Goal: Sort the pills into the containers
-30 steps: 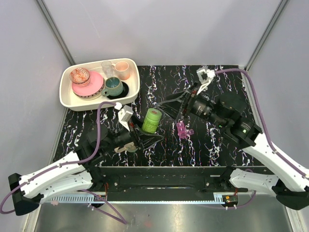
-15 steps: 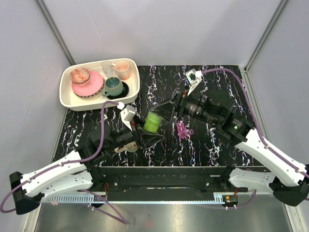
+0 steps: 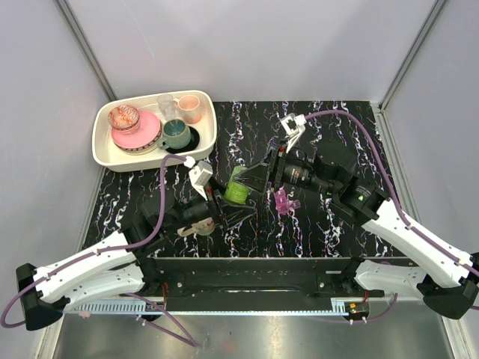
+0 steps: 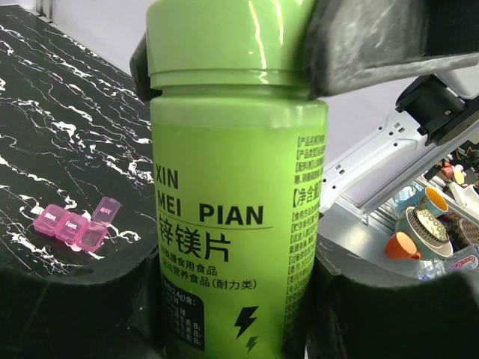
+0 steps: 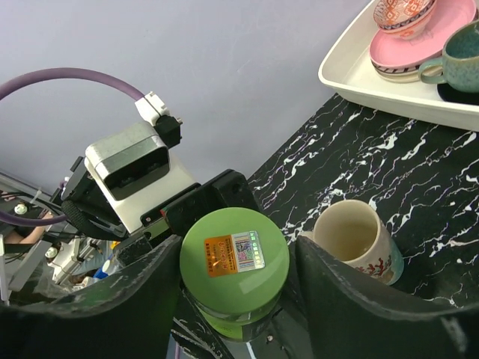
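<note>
Your left fingers (image 4: 67, 307) grip the upright green bottle (image 4: 239, 194) low on its body, while your right fingers (image 5: 112, 314) straddle its cap (image 5: 233, 258), open, not yet clamped.

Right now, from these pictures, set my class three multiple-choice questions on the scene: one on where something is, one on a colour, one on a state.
1. Where does the pill box lie?
A on a shelf; B on the black tabletop; C on the floor.
2. What colour is the bottle?
A lime green; B red; C blue.
3. How is the left hand?
A open and empty; B out of view; C shut on the bottle.

Answers:
1 B: the box lies flat on the marbled black surface.
2 A: the left wrist view shows it green all over.
3 C: its fingers press against both sides of the bottle.
</note>
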You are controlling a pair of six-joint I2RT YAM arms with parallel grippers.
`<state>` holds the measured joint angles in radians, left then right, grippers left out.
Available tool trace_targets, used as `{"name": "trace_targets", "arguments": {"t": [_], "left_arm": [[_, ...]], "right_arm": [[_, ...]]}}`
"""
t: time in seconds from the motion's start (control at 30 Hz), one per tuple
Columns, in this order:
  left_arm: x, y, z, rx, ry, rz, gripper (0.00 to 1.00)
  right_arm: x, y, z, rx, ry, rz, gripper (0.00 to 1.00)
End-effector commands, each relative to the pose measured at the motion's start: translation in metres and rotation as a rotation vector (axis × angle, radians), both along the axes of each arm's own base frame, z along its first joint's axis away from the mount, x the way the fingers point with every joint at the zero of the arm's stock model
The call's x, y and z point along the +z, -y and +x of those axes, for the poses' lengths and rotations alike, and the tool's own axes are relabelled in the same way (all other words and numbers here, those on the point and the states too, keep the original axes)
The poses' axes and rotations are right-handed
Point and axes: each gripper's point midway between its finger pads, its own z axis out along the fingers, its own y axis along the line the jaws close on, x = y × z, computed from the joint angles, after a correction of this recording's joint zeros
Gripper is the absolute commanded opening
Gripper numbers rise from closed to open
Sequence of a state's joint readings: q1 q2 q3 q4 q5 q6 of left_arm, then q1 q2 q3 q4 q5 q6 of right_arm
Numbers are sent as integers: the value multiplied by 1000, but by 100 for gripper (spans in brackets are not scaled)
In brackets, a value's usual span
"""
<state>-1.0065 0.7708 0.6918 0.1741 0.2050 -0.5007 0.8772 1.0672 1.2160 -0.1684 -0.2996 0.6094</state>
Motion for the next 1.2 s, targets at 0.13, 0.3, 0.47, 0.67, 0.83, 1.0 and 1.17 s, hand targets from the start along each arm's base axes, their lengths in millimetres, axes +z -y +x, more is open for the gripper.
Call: {"name": "trace_targets", "arguments": {"t": [0.13,0.3,0.47,0.67,0.83,1.0,1.17], "left_arm": [[43,-3,0,11,80,-105,0],[41,-3,-1,3,79,-103,0],[40,-2,-2,-6,77,-101,0],[38,-4,-3,-7,73,-104,0],[38,-4,-5,-9,70,-106,0],[38,-5,-4,-8,70,-106,0],[39,-5,-4,-9,73,-108,0]], "right_arm": [[11,3,-4,1,29,35,62],[13,6,-2,-19,37,49,64],[24,12,-1,-49,62,94,80],[30,15,-1,-62,75,126,78],[28,13,-2,-47,67,124,72],[24,9,-3,-30,55,117,77],[19,7,0,-33,49,107,76]]}}
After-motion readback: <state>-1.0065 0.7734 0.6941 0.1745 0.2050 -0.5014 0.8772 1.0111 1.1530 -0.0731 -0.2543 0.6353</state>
